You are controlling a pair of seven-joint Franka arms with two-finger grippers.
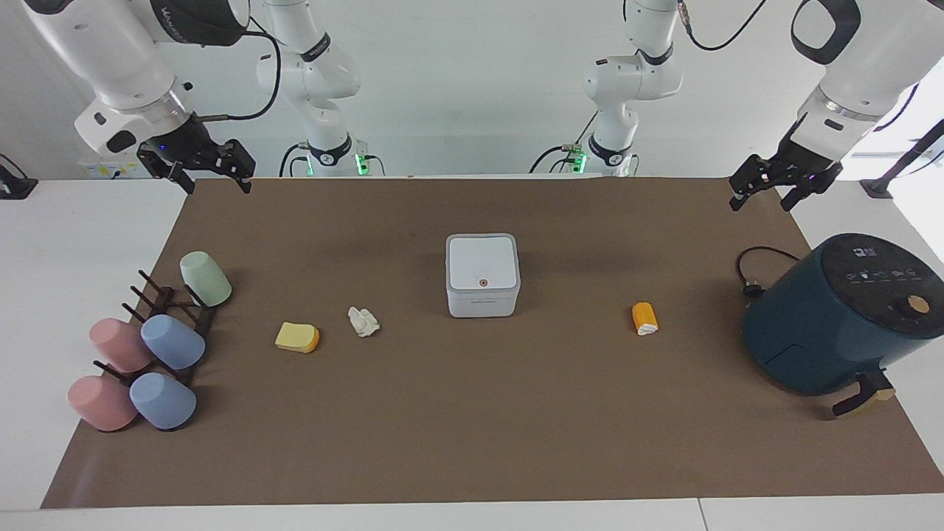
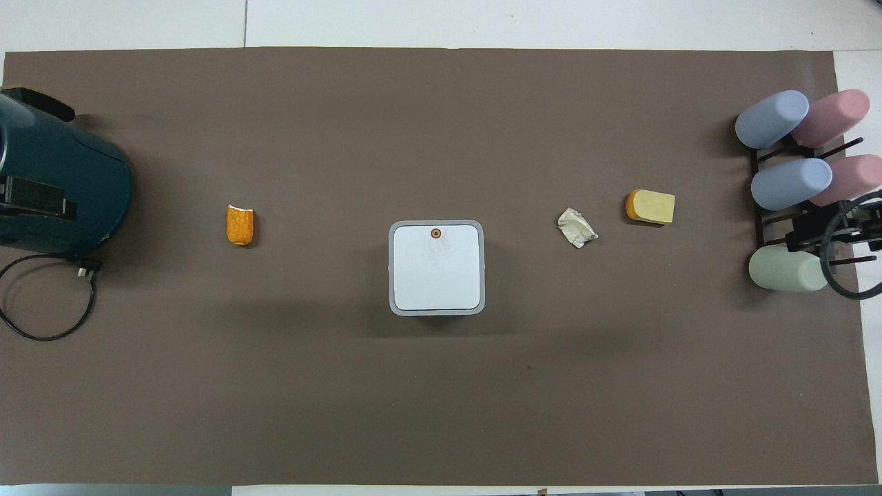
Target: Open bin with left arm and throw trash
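Right gripper (image 1: pixel 214 175): raised over the mat at the right arm's end of the table, fingers apart, holding nothing; this arm waits.
Cups (image 1: pixel 147 354): five pastel cups on a dark rack (image 1: pixel 173 313) at the right arm's end; not part of the task.
Yellow wedge (image 1: pixel 297 337): lies on the mat (image 1: pixel 472 428), between the rack and the tissue; not yet thrown away.
Tissue (image 1: pixel 363 321): crumpled, just beside the wedge, between it and the bin; not yet thrown away.
Bin (image 1: pixel 482 274): mid-table, lid flat and closed, round button (image 1: pixel 484 282) on the lid edge farther from the robots; opening not yet begun.
Orange cylinder (image 1: pixel 644 318): lies toward the left arm's end, between bin and air fryer (image 1: pixel 841 313); not yet thrown away.
Left gripper (image 1: pixel 771 192): raised over the mat at the left arm's end, fingers apart, empty, well apart from the bin.
Progress: judged at the start; lid opening and all three scraps remain.
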